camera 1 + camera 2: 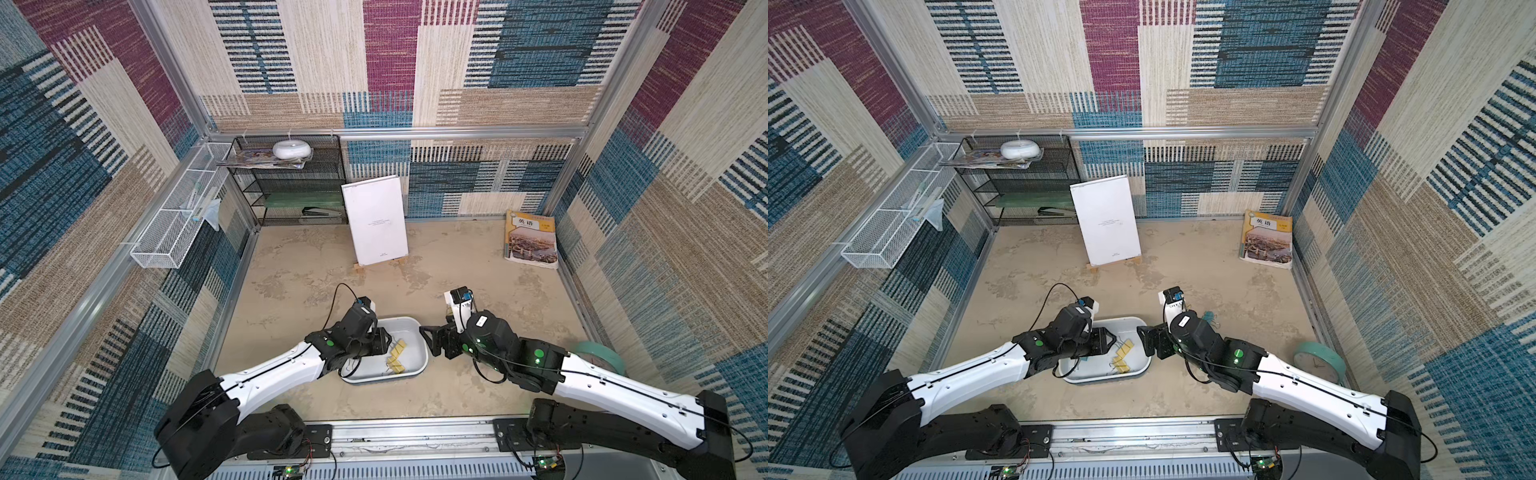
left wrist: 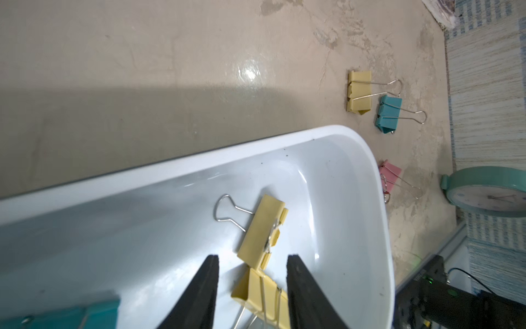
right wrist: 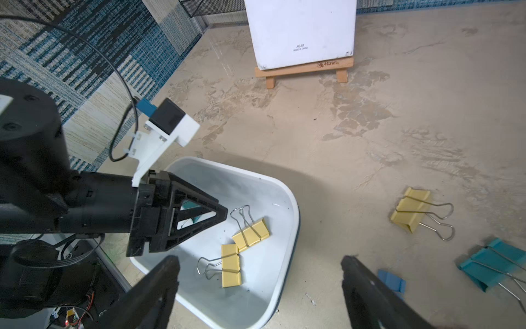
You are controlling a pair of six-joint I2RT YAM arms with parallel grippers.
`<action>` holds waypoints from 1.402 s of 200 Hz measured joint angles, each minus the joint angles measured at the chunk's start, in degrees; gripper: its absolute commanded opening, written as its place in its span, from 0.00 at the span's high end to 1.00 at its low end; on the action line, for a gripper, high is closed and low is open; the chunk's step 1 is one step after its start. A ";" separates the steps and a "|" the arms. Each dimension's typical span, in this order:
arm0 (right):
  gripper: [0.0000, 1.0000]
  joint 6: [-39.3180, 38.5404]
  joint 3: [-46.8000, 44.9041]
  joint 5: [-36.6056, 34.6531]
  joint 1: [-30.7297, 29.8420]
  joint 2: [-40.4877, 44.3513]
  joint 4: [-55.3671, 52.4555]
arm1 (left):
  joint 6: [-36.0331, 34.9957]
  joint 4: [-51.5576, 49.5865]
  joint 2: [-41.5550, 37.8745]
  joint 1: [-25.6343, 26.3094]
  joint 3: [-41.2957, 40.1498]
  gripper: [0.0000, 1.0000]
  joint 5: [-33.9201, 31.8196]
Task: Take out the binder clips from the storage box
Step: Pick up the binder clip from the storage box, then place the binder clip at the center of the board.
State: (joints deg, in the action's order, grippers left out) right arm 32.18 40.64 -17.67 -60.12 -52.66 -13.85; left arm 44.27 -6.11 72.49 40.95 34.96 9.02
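The white storage box [image 1: 423,354] [image 1: 1147,358] sits on the table between my arms. Two yellow binder clips [image 3: 250,232] [image 2: 263,228] lie in it, with a teal clip [image 2: 57,313] near its other end. My left gripper [image 2: 252,262] [image 1: 390,338] hovers inside the box, its jaws partly apart with a yellow clip [image 2: 260,296] showing between them and a gap on one side. My right gripper [image 3: 259,259] [image 1: 429,343] stands wide open over the box's right rim, holding nothing. On the table to the right lie yellow [image 3: 411,209], teal [image 3: 484,265], blue [image 3: 391,280] and pink [image 2: 390,176] clips.
A teal clock [image 1: 598,353] leans at the right wall near my right arm. A white board on a small wooden easel [image 1: 374,220] stands at the back, with a book [image 1: 532,241] at the back right. A black mesh rack [image 1: 291,178] and a white wire basket [image 1: 178,220] are at the back left.
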 measured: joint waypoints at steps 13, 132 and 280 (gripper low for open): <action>0.07 0.15 -0.22 -0.33 0.00 0.52 -0.04 | 0.20 2.54 2.21 -0.59 0.00 0.57 2.71; 0.05 0.59 -1.40 -1.11 0.00 2.03 -0.20 | 1.60 8.59 8.20 -1.60 0.44 0.97 7.32; 0.01 2.82 -0.90 -9.68 0.00 8.74 -4.74 | 3.34 4.13 -12.98 8.13 1.79 1.00 1.99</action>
State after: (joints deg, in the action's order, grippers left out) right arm 35.00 39.75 -27.35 -60.12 -43.92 -18.59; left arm 47.62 -1.98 59.51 49.08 36.75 11.00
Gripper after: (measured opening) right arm 0.988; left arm 0.069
